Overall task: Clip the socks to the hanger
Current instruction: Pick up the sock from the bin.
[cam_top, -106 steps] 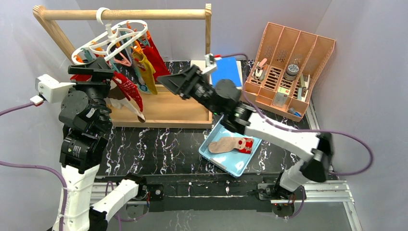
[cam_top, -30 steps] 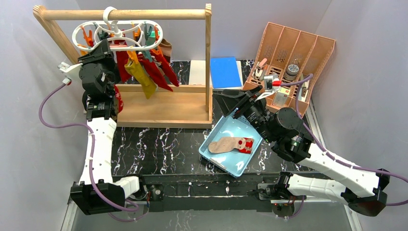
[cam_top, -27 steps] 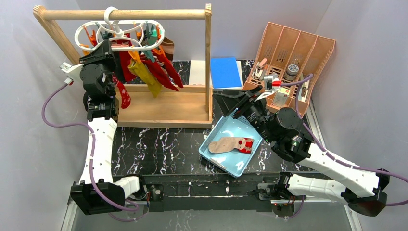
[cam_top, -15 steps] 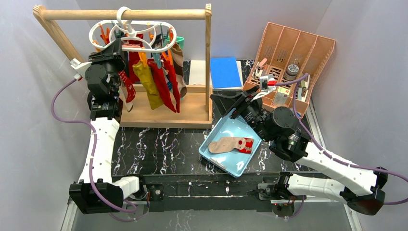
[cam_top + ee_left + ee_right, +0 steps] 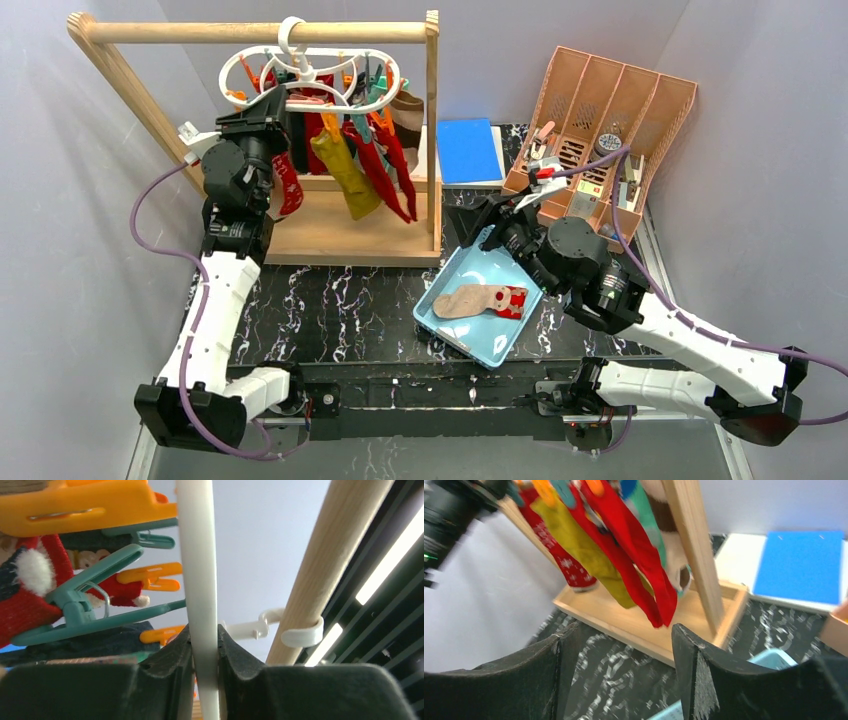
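Left gripper (image 5: 204, 652) clenched on hanger (image 5: 197, 565) ring; socks (image 5: 350, 170) hang clipped. Right gripper (image 5: 621, 655) spread wide, holding nothing.

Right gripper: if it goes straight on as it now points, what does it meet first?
The right gripper would likely meet the red sock beside the wooden post, or the wooden base below it; depth is unclear.

Bare bench (image 5: 330, 300) open before the wooden frame (image 5: 335, 240), socks (image 5: 368, 170) filling the frame's opening beneath the hanger (image 5: 300, 68), upright post (image 5: 432, 130) close on their right, blue tray (image 5: 487, 342) and pink organizer (image 5: 600, 130) crowding the right side, right fingers (image 5: 696, 680) apart with a free gap
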`<action>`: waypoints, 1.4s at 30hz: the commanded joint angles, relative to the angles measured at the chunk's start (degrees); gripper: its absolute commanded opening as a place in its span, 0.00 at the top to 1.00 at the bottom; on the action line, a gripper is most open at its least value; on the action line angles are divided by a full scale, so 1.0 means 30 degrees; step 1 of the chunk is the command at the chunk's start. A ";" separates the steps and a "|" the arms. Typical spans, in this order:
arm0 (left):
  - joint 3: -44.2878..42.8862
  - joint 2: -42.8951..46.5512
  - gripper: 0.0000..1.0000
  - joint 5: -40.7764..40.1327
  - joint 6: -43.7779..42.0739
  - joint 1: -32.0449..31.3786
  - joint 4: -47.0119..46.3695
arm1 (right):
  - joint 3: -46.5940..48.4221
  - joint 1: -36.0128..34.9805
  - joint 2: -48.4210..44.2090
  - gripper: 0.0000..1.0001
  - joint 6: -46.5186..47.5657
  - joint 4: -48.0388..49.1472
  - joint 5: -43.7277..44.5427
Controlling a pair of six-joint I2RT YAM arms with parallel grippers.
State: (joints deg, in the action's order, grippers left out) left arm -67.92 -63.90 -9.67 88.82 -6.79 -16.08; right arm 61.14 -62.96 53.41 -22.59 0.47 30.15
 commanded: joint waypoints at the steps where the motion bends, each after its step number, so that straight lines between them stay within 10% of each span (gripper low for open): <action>1: 0.1174 0.2034 0.72 -0.0233 -0.1470 -0.0342 0.0995 | 0.0551 0.0126 -0.0262 0.25 -0.0692 -0.5142 0.1896; 10: 0.2750 0.4721 0.03 -0.1120 -0.3048 -0.0316 0.2668 | -0.3016 0.0227 -0.1666 0.21 -0.6785 -1.1147 0.2068; 22: 0.4182 1.1518 0.02 -0.4731 -0.7766 -0.0498 1.2386 | -0.7719 0.5974 0.1330 0.19 -0.9078 -0.8842 -0.4988; 33: 0.5445 1.5488 0.02 -0.4983 -1.0779 -0.0521 1.8955 | -0.6932 0.6510 0.6835 0.30 -0.7640 -0.7938 -0.6479; 42: 0.4980 1.5825 0.02 -0.4935 -1.2613 -0.0521 1.9216 | -0.5320 0.6504 0.6616 0.88 -0.5649 -0.9543 -0.4951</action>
State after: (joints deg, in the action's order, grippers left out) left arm -51.59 -16.43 -24.03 55.11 -8.05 40.60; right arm 39.24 -43.57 75.79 -43.38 -25.50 11.79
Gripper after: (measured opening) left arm 0.983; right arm 0.225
